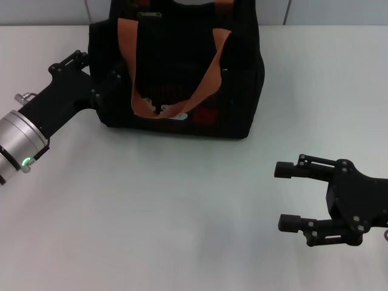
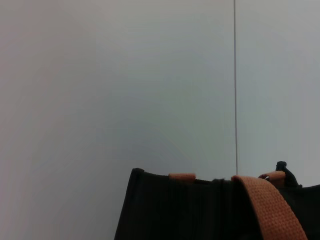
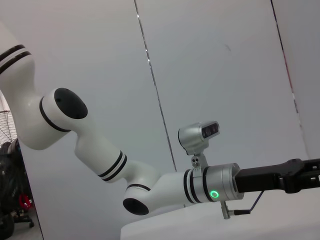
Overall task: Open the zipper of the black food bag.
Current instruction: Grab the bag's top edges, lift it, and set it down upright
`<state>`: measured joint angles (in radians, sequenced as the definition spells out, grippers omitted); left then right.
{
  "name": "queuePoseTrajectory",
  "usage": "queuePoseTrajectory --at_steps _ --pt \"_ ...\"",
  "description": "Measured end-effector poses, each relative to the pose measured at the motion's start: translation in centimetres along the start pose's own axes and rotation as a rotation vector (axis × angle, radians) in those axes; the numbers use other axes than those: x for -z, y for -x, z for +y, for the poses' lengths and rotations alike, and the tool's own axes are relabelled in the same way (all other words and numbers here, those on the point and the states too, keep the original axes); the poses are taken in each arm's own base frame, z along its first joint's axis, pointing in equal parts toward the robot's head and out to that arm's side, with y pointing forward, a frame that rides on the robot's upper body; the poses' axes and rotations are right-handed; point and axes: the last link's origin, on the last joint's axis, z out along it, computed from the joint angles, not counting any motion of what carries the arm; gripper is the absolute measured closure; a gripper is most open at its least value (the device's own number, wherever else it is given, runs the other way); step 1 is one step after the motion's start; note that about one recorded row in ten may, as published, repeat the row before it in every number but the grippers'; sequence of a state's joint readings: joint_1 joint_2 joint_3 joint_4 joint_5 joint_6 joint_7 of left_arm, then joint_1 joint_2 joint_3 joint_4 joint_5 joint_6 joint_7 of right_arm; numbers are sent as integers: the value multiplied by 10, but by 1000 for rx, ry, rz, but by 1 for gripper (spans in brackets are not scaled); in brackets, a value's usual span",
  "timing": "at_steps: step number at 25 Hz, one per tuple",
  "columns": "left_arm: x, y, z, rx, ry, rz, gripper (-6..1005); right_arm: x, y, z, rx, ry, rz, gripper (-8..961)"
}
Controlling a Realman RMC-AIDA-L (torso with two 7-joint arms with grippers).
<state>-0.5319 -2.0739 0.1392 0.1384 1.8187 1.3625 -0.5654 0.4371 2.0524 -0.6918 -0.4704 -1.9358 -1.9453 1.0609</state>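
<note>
The black food bag (image 1: 176, 66) stands at the back middle of the table, one orange-brown handle (image 1: 209, 76) draped over the front face. I cannot make out the zipper along the dark top. My left gripper (image 1: 104, 86) is pressed against the bag's left end, black against black fabric. The left wrist view shows the bag's top edge (image 2: 200, 210) and one handle (image 2: 272, 210) from close up. My right gripper (image 1: 286, 197) hovers low at the front right, far from the bag, open with nothing between its fingers.
The white table (image 1: 182, 212) stretches in front of the bag. A pale panelled wall (image 2: 150, 75) rises behind it. The right wrist view shows my left arm (image 3: 150, 185) with its green wrist light (image 3: 215, 194).
</note>
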Motion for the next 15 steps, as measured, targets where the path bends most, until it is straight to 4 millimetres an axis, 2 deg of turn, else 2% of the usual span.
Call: queuePoseTrajectory --at_steps 6,9,15 --pt "0 0 1 4 2 2 402 -1 0 -1 0 -1 2 124" --pt "-1 0 1 4 3 3 635 -1 -1 -2 -1 -4 5 125" --pt "-1 0 1 4 3 4 808 -2 -1 -2 -1 -3 6 126"
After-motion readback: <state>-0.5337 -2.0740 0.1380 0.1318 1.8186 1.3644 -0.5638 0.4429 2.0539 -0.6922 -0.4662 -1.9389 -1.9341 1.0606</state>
